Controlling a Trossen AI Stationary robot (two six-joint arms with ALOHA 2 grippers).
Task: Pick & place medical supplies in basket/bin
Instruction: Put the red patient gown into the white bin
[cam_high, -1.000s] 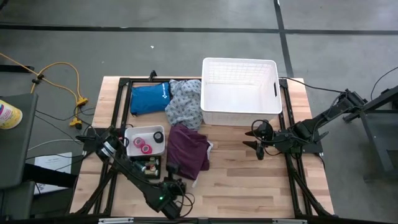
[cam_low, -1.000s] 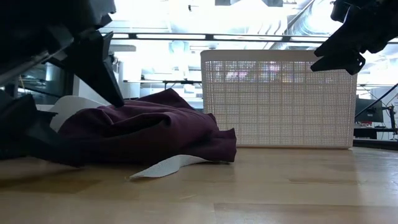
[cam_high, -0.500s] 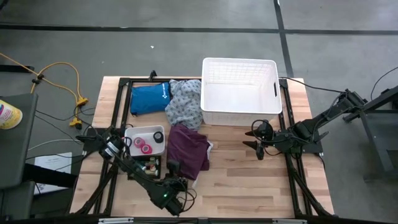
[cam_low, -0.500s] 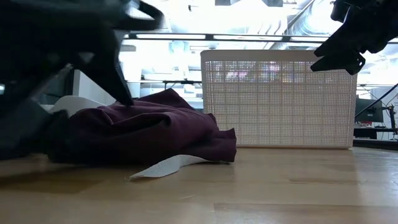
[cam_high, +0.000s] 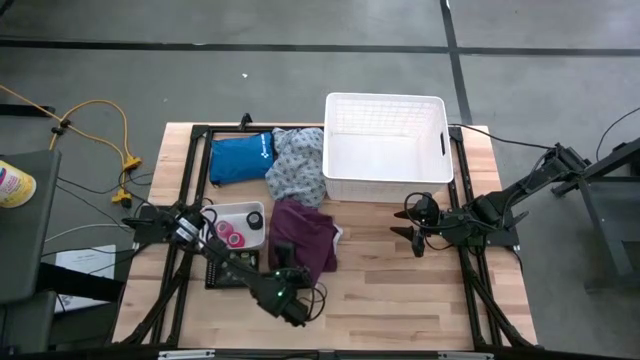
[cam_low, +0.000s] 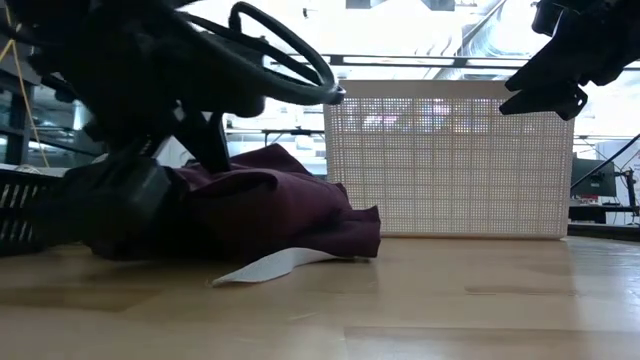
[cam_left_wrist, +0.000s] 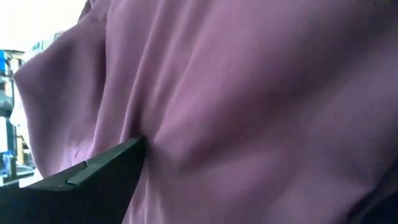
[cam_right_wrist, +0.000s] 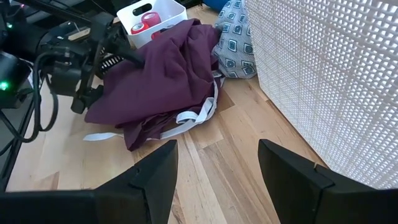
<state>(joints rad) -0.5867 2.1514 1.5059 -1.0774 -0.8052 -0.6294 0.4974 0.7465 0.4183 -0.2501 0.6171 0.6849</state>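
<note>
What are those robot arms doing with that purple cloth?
The left arm's end effector is open and pressed up against the maroon cloth on the wooden table, as if about to grab it. The cloth is not lifted. The right end effector hangs open above the table in front of the big white basket, holding nothing. The basket looks empty. A small white tray with pink rolls sits beside the cloth.

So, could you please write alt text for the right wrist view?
A maroon garment lies crumpled on the wooden table, the left gripper at its edge. A white lattice basket stands alongside; the right gripper hovers open in front.
</note>
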